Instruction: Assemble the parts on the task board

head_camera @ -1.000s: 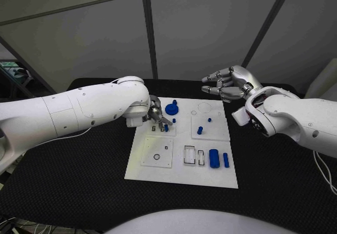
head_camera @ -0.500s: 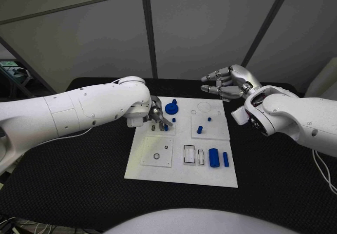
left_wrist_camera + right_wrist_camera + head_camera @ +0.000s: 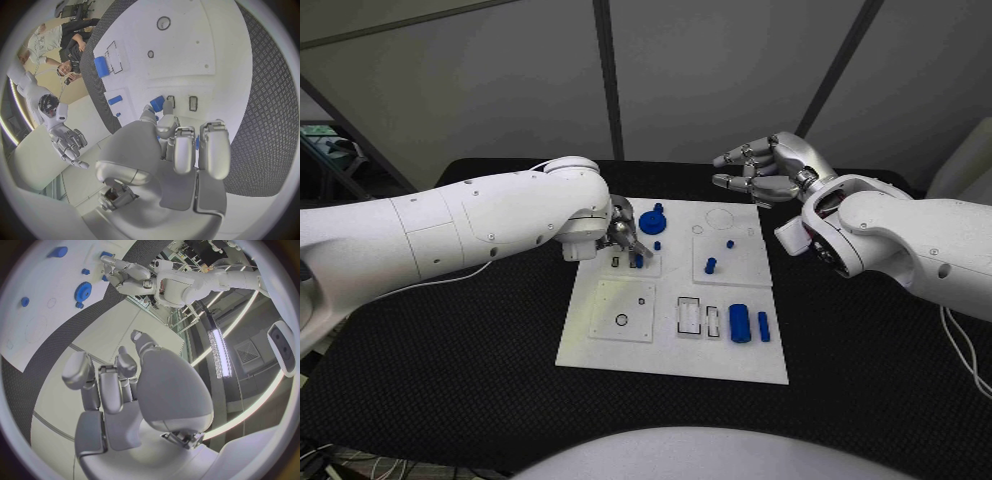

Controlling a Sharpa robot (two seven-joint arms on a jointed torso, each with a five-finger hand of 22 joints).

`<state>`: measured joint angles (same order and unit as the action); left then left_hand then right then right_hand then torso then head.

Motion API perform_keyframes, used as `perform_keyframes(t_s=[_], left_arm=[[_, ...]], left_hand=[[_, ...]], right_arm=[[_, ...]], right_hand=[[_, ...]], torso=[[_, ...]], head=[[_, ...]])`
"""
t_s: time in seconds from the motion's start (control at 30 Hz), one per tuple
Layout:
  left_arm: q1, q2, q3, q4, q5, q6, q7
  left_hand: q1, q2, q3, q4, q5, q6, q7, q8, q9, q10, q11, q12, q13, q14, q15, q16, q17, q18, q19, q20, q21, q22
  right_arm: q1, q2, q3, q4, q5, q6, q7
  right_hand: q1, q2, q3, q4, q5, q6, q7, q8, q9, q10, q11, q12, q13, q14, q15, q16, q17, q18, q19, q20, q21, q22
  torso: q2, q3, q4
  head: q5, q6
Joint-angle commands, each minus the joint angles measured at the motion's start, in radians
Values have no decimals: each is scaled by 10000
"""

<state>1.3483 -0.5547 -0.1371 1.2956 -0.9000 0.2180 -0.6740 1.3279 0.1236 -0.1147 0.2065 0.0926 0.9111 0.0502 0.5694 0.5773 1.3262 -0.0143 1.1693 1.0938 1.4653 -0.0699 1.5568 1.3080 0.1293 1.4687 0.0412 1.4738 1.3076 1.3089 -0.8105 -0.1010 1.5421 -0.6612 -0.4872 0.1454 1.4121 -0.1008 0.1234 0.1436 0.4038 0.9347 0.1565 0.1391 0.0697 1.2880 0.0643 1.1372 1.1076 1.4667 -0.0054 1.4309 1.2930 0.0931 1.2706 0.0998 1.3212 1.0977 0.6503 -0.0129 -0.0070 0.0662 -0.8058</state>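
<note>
— White and flat, the board [image 3: 672,340] lies mid-surface [image 3: 473,330]; our left hand [image 3: 623,238] pinches a small blue peg [image 3: 638,259] at its slotted far-left block.
— And our right hand [image 3: 764,170]?
— Raised beyond the board's far edge, fingers curled, holding nothing.

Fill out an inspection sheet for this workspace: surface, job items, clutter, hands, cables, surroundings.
Surface: black table, textured mat, with the white task board in the middle.
Job's things: blue gear near the board's far edge; blue peg standing on the right half; two blue blocks beside the rectangular slots; a small blue part at the left hand's fingertips.
Clutter: nothing seen.
Hands: left hand down over the board's far-left area, pinching the small blue part; right hand raised beyond the board's far edge, fingers curled, holding nothing.
Cables: a thin white cable along the right arm.
Surroundings: grey panel walls behind the table.
</note>
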Motion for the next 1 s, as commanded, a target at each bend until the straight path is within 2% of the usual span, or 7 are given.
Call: perform_keyframes(t_s=[0.03, 0.17, 0.3, 0.4, 0.43, 0.67, 1.0], left_arm=[[14, -25, 1, 48, 198, -178, 168], [14, -74, 1, 88, 405, -206, 215], [14, -142, 2, 149, 603, -240, 246], [13, -207, 2, 211, 685, -269, 257], [13, -235, 2, 237, 703, -285, 261], [13, -517, 4, 520, 751, -576, 359], [10, -984, 4, 1165, 114, -1525, 664]], left_hand=[[404, 91, 356, -228, 68, -101, -21, 24, 29, 10, -88, 1, -24, 1011, -104, 31, 2487, -919, 259, -97, -17, 974], [932, 182, 1012, -550, 92, -196, -59, -60, 48, -48, -130, -73, -63, 1011, -150, 32, 2489, -916, 251, -148, -30, 969], [1265, 38, 1941, -828, 107, -285, -31, -141, 87, -96, -121, -172, -120, 1009, -152, 28, 2484, -912, 240, -179, -51, 957], [963, -486, 3221, -855, 83, -305, 33, -154, 210, -80, -106, -247, -181, 1007, -102, 23, 2478, -910, 235, -146, -72, 957], [706, -783, 3811, -820, 55, -306, 88, -146, 276, -67, -117, -266, -198, 1007, -98, 22, 2476, -908, 232, -132, -84, 955], [-270, -1764, 6342, -1102, 18, -328, 25, 4, 665, -41, -88, -374, -333, 1002, -85, 10, 2461, -901, 227, -106, -137, 951], [-642, -2036, 7196, -1394, -6, -340, 20, 121, 890, 50, -77, -318, -292, 1019, -100, 49, 2511, -906, 252, -120, -128, 1004]], right_arm=[[23, 22, 7, -16, 64, 113, -25], [23, 40, 7, -49, 72, 150, -49], [22, 60, 6, -83, 79, 187, -74], [22, 76, 6, -110, 82, 208, -89], [22, 81, 6, -120, 84, 214, -94], [21, 106, 6, -178, 101, 249, -109], [21, 91, 5, -219, 133, 254, -117]], right_hand=[[-63, -10, 41, 10, 26, -3, -22, 22, -14, -63, -8, -24, -12, 404, -50, -36, 9, 70, -70, 7, -29, 0], [-63, -10, 41, 10, 26, -3, -22, 22, -14, -63, -8, -24, -12, 404, -50, -36, 9, 70, -70, 7, -29, 0], [-69, -8, 46, 13, 31, -7, -22, 20, -15, -56, -8, -21, -11, 404, -50, -41, 4, 69, -64, 7, -29, 2], [-69, -8, 46, 13, 31, -7, -22, 20, -15, -56, -8, -21, -11, 404, -50, -41, 4, 69, -64, 7, -29, 2], [-69, -8, 46, 13, 31, -7, -22, 20, -15, -56, -8, -21, -11, 404, -50, -41, 4, 69, -64, 7, -29, 2], [-91, -8, 44, 24, 31, -16, -19, 15, -17, -54, -6, -26, -20, 406, -50, -47, -2, 71, -66, 6, -39, -10], [-108, -7, 43, 33, 31, -20, -19, 14, -17, -53, -5, -29, -27, 407, -50, -50, -5, 70, -62, 6, -40, -8]], torso=[[-3, 0, -4], [0, -3, -8], [-6, 0, 3], [-6, 6, 12], [-5, 6, 11], [-7, 2, 6], [3, 15, 0]], head=[[4, -11], [7, -17], [13, -23], [12, -13], [19, -17], [51, -7], [90, -3]])
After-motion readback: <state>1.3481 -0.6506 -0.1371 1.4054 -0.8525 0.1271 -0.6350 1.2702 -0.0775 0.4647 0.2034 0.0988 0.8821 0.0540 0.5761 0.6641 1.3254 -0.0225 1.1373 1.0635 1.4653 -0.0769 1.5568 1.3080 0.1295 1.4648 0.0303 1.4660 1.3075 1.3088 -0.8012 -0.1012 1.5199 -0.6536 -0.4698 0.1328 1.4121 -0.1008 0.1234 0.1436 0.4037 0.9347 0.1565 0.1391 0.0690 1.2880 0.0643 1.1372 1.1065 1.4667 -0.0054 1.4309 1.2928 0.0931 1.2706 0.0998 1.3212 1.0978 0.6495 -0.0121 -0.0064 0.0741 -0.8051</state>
